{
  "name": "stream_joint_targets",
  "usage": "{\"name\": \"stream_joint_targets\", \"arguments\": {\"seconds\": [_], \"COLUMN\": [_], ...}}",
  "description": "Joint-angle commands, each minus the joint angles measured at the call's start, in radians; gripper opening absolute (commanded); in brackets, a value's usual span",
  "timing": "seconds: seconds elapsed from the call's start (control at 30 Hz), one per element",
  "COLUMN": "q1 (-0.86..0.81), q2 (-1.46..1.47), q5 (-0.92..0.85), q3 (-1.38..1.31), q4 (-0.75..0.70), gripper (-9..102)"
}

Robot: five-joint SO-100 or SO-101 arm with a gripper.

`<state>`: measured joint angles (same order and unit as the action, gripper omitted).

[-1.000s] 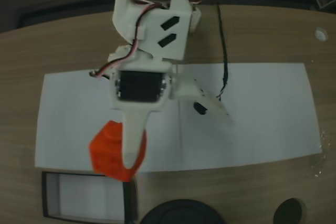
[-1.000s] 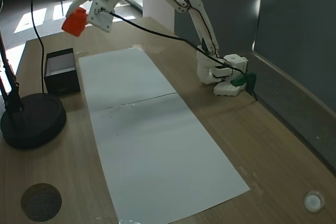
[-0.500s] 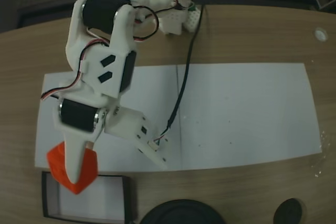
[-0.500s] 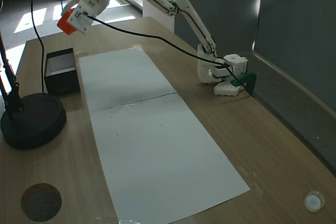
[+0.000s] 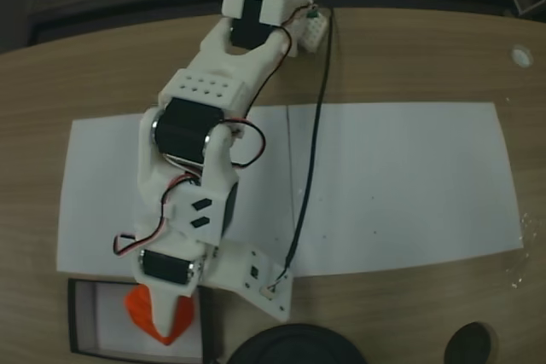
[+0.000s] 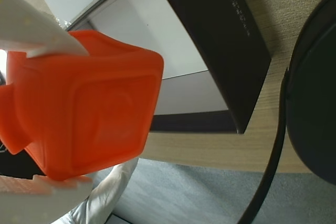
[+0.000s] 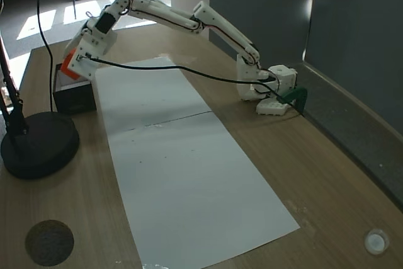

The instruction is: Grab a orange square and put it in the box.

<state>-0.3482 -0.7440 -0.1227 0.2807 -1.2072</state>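
Orange square [image 6: 84,106] clenched in hand [image 5: 164,323] | hung over box [image 5: 85,349], seemingly not touching its floor | box beside round black base [image 7: 38,143] on tabletop [image 7: 327,174]

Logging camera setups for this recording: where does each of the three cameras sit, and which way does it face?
A fixed view: above the table, looking straight down; the arm stretches from the top edge to the claw holding the orange block over the box.
Wrist view: rides on the arm, looking past the orange block to the box below; white claw fingers show.
Another fixed view: beyond the table's far end, looking along it; whole arm visible, block over the box.
All three share block and box.
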Motion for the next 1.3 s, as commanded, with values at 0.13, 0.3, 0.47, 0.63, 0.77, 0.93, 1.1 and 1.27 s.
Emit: {"name": "stream_joint_targets", "arguments": {"seconds": [0.13,0.3,0.47,0.63,0.77,0.93,1.1,1.27], "q1": [-0.009,-0.017,-0.037,-0.040,-0.028,0.005,-0.035,0.011], "q2": [-0.014,-0.014,-0.031,-0.123,-0.245,-0.422,-0.673,-1.002], "q5": [0.005,0.006,0.009,0.081,0.137,0.123,0.115,0.115], "q3": [-0.066,-0.058,-0.067,-0.192,-0.341,-0.443,-0.259,0.086], "q4": [0.034,0.023,-0.008,-0.163,-0.376,-0.535,-0.535,-0.529], "gripper": [8,29,27,20,8,0,-1,0]}}
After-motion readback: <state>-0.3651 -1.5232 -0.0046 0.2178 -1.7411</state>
